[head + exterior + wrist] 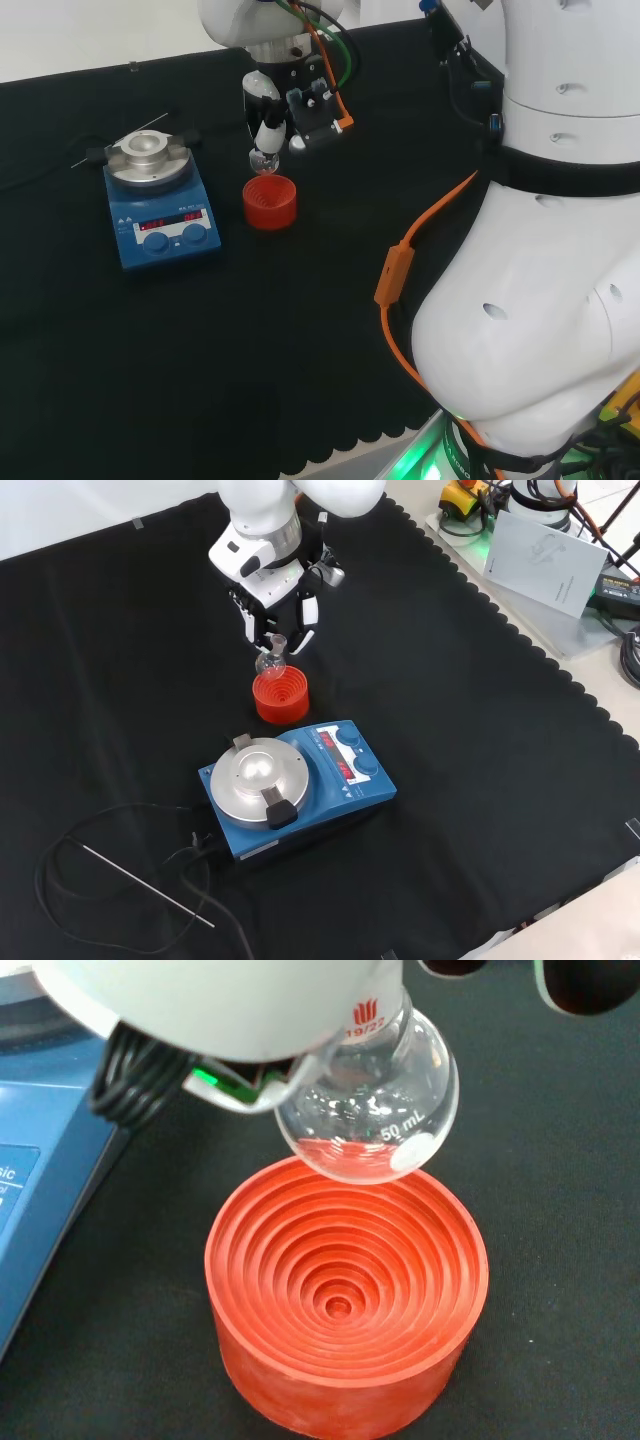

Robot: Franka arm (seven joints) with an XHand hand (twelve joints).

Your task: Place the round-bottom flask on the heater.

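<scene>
A small clear round-bottom flask [370,1100] hangs just above the red ribbed stand [345,1300], its bulb clear of the stand's rim. The hand [272,590] holds the flask [271,660] by its neck, fingers curled round it from above. In the head view the flask [265,160] sits under the hand [268,110], right over the stand [270,201]. The blue heater [160,205] with its round metal top plate [255,773] stands beside the stand [281,696], to its left in the head view and nearer the camera in the front view.
A thin metal rod [145,884] and a black cable [90,860] lie on the cloth by the heater [295,785]. The arm's white links [540,250] rise at the head view's right. Papers and gear [545,555] sit beyond the cloth's edge.
</scene>
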